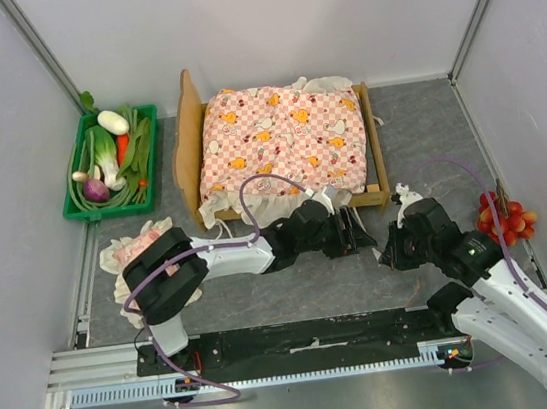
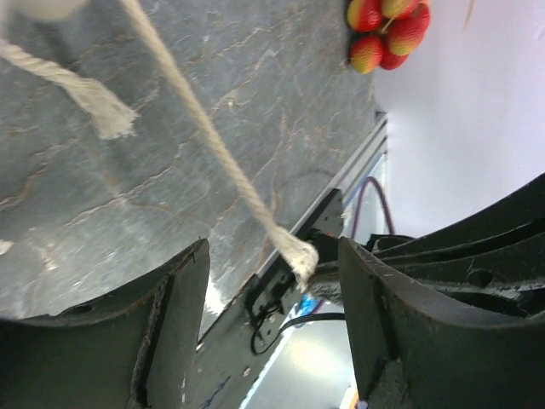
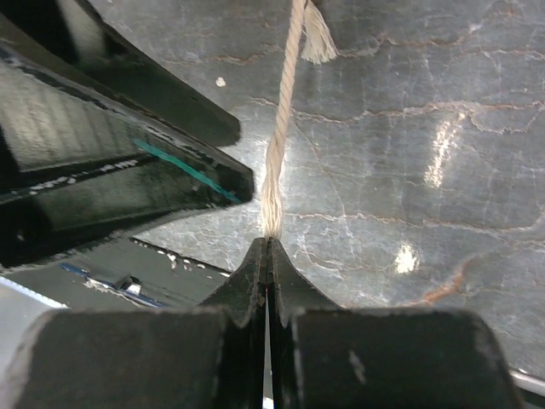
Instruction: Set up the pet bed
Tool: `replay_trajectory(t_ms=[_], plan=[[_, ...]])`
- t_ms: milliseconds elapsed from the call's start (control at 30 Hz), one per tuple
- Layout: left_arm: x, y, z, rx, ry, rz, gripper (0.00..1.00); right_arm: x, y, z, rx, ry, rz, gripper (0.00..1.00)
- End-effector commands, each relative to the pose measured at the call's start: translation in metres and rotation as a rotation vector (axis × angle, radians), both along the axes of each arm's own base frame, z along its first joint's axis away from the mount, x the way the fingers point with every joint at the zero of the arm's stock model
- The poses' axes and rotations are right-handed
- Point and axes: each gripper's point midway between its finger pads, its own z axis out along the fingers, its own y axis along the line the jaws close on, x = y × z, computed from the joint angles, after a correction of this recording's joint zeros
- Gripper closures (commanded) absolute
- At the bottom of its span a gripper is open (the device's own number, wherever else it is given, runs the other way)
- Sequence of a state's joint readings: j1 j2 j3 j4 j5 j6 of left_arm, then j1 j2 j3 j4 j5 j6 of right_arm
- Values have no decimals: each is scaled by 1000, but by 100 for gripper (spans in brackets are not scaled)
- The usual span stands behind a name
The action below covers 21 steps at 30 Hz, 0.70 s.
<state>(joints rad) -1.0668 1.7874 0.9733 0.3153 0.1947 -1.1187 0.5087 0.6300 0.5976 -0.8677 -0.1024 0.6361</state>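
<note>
The pet bed (image 1: 185, 147) stands at the back centre, its light-wood headboard to the left. The pink-checked mattress (image 1: 280, 138) lies on it. My right gripper (image 3: 270, 243) is shut on the end of a cream tie cord (image 3: 281, 145), just in front of the bed's near right corner (image 1: 388, 250). My left gripper (image 2: 272, 247) is open. The same cord (image 2: 213, 145) runs down between its fingers to the right gripper's tips. In the top view the left gripper (image 1: 363, 236) is right beside the right one. The small pink pillow (image 1: 138, 248) lies on the table by the left arm.
A green crate (image 1: 78, 212) of toy vegetables stands at the back left. A bunch of red fruit (image 1: 504, 216) lies by the right wall and shows in the left wrist view (image 2: 387, 30). A second frayed cord end (image 2: 106, 119) lies on the grey table.
</note>
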Motion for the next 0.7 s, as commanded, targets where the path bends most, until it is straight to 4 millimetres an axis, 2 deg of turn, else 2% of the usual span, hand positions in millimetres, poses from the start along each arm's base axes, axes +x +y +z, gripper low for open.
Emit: replay_trajectory(t_ms=[0,200,500,667], plan=[[5,-22,25,-160,64,78,33,7,12,10,84,-53,-6,100],[1,-26,19,-180,105,83,39,7,13,7,103,-60,-23,100],[-2,-19,3,-178,174,126,46,8,14,6,130,-74,-38,100],[-3,-23,4,-193,179,119,59,7,14,5,134,-72,-40,100]])
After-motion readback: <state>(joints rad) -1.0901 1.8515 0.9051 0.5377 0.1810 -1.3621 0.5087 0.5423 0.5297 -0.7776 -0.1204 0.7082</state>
